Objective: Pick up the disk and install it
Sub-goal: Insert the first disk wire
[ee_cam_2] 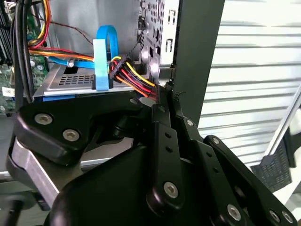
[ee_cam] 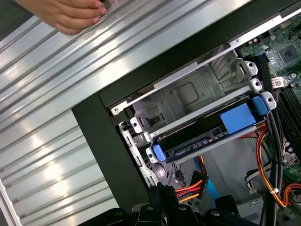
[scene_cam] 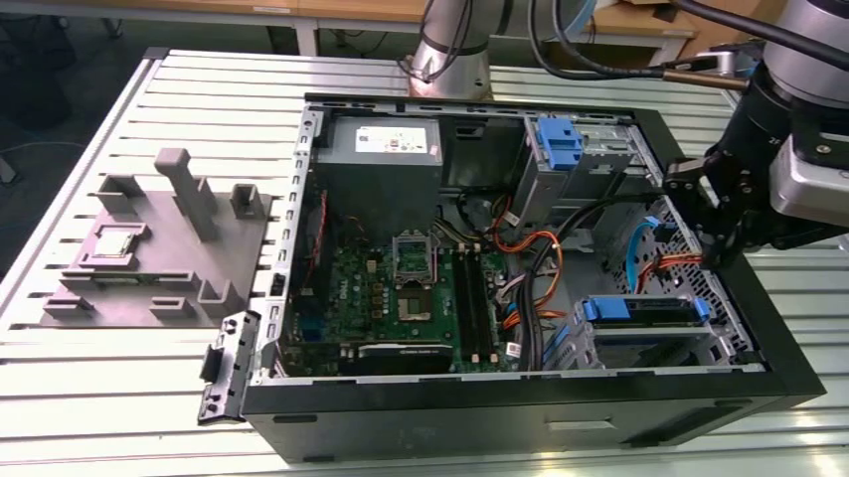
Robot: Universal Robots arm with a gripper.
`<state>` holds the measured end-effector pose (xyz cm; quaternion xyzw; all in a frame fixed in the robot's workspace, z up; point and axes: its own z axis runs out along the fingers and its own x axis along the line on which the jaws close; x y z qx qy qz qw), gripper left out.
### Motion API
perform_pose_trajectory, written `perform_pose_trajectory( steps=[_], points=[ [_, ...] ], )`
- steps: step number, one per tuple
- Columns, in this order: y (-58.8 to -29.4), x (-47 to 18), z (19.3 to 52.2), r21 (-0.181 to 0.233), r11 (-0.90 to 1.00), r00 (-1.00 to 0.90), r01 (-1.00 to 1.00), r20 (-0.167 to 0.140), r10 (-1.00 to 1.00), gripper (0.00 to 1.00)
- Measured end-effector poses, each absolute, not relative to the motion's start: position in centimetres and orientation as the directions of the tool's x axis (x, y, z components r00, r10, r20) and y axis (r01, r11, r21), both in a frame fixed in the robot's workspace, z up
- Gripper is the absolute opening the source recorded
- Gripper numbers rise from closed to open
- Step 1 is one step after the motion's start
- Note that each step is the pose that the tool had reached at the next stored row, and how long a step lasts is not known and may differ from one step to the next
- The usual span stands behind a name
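The gripper (scene_cam: 706, 204) hangs over the open computer case (scene_cam: 782, 358) (exterior view's right wall), near the disk (scene_cam: 643, 310) in its bay

Bright, even light falls from overhead. The ribbed metal table (scene_cam: 226, 89) throws white glare streaks in the exterior view and the first wrist view. Inside the open computer case (scene_cam: 531, 397) shadows deepen, and its black walls swallow detail. In the second wrist view my pincer's linkage (ee_cam_2: 160, 155) looms close, perhaps slightly soft.

A pale slatted metal table (scene_cam: 199, 99) under bright light, with dark floor (scene_cam: 54, 60) beyond.
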<state>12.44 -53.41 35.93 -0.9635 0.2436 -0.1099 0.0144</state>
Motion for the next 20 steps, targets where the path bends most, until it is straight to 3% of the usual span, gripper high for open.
perform_pose_trajectory(
  steps=[10, 20],
  points=[
    [-53.41, 12.17, 35.91, -0.081, -0.878, 0.854, -0.472, 0.205, -0.478, 0.17],
    [-53.4, 12.17, 35.87, -0.081, -0.79, 0.766, -0.607, 0.205, -0.609, 0.17]
  ],
)
